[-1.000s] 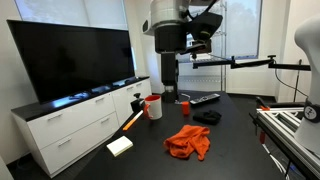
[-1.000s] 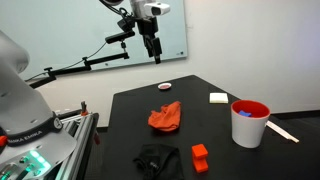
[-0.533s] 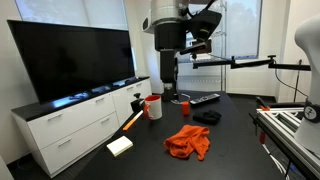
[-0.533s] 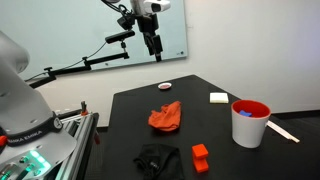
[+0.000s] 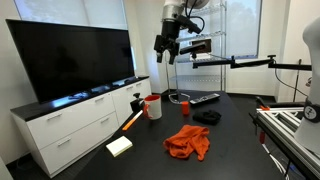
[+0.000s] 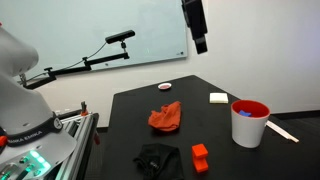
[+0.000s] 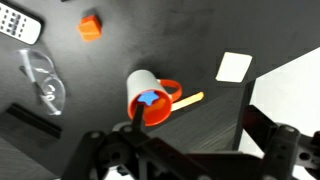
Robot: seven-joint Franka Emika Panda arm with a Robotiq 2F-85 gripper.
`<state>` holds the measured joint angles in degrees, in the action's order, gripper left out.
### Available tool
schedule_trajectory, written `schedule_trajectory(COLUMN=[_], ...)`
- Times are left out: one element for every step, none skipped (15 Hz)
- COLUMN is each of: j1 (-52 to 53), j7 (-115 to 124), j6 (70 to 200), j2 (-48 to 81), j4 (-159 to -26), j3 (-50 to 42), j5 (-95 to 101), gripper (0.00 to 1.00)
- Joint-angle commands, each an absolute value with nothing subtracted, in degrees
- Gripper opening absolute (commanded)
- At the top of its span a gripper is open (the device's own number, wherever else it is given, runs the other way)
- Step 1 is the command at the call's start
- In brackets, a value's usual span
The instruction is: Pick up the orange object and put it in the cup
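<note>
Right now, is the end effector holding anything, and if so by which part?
Nothing. The end effector hangs empty, high up; the orange block lies on the table.

a dark screen [image 5: 72, 60] stands on a white drawer cabinet [image 5: 70, 128] beneath bright windows [image 5: 85, 12].

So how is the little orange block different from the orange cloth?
The orange block is small and boxy with straight edges; the orange cloth is much bigger, soft and crumpled into a heap. The block sits near a table edge beside a black bundle; the cloth lies closer to the middle. Both are orange, and both rest on the black table.
</note>
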<state>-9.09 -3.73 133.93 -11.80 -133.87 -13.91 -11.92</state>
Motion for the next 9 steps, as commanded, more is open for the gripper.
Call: schedule_trajectory(j1=[-12.1,-12.8,-13.2,-13.4,-13.3,-13.2,-13.3,-13.2,-13.3], j7=[-1.5,-1.0,-1.0,-0.9,-0.4,-0.1,0.0,0.3,0.8], j6=[131.2,130.8,130.5,130.3,129.5,129.2,128.7,128.2,127.9], j2=[-4.0,-2.3,-0.1,1.4,2.6,3.6,4.2,5.1,5.5], j4=[-128.2,-127.3,-126.5,-125.7,-125.0,-124.4,-124.0,-123.2,-122.9], j3=[-15.7,-16.1,-16.1,-15.9,-15.7,-15.3,-15.0,-14.7,-14.7], j5=[-11.3,-11.2,-11.7,-12.1,-12.0,-12.0,-11.6,-11.2,-10.3], gripper=[1.00,1.00,1.00,1.00,1.00,1.00,1.00,1.00,1.00])
